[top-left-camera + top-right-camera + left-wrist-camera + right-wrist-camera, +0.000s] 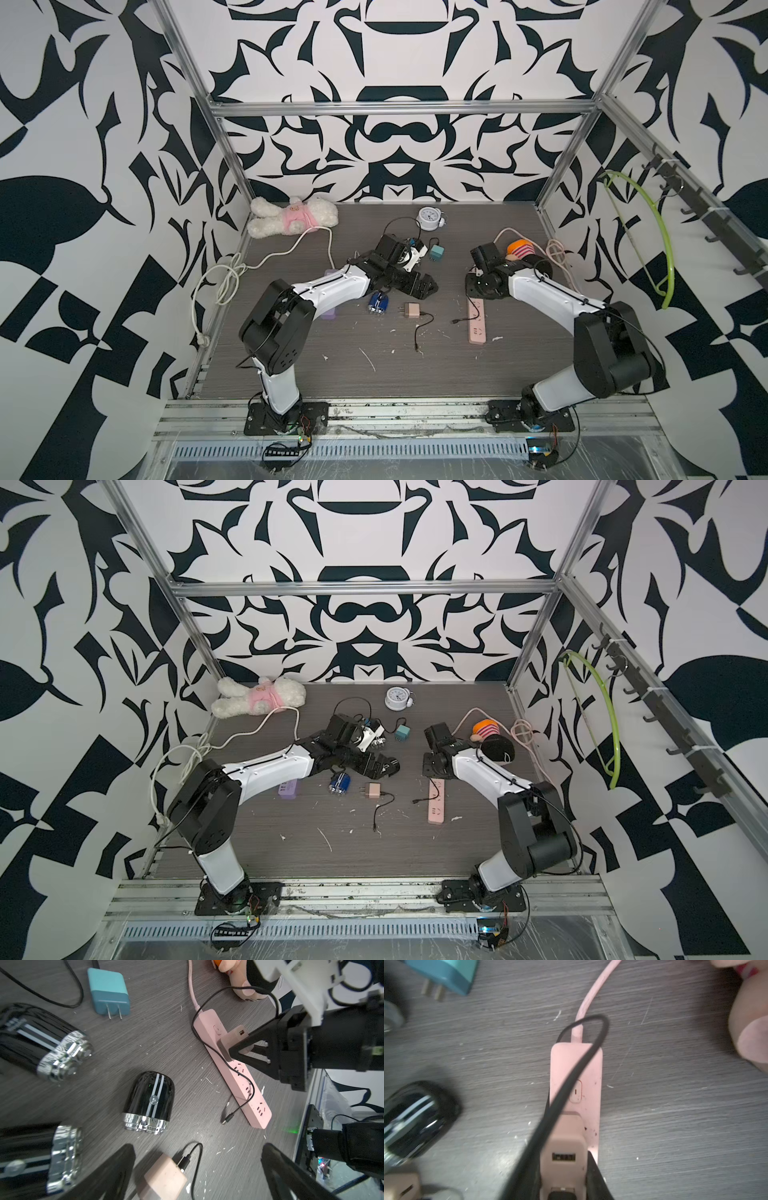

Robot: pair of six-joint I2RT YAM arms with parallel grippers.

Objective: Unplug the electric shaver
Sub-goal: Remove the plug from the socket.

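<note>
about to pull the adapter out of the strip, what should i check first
1. Right gripper straddles the adapter: ok.
2. Grip firm: ok, closed on the adapter with contact on both sides.
3. Adapter seated in the strip: ok, plugged in.
4. Strip held down: not ok, nothing pins it, so it may lift.
5. Cable clear of the fingers: not ok, it runs right beside one.
6. Left gripper out of the way: ok, open and off the strip.
</note>
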